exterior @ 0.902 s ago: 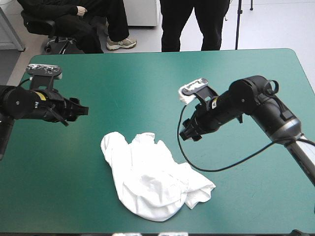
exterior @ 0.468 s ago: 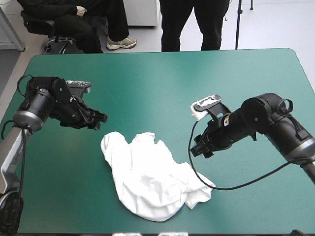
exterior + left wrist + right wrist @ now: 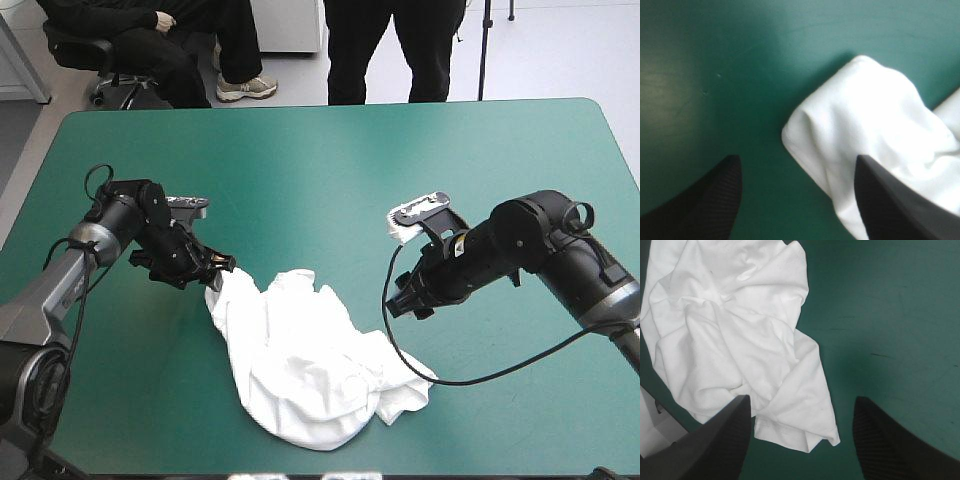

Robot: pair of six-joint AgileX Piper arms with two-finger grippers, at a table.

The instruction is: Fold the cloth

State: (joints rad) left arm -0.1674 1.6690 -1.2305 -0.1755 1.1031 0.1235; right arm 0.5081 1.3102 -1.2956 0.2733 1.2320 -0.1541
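Left wrist view: left hand (image 3: 797,159) wide open, empty, at a corner of the shirt (image 3: 875,115).
One finger overlaps the white edge, the other stands over bare desk (image 3: 715,75). Since just before, this hand has swung in from the desk's left side to the heap's far-left corner; the right hand (image 3: 400,295), also spread and empty, waits off its right side. The shirt lies mid-desk, unspread: a corner grasp seems next.

The left tool (image 3: 222,266) has swung in to the T-shirt (image 3: 300,360), whose corner now lies between its spread fingers (image 3: 890,200); the right tool (image 3: 405,298) has shifted slightly.
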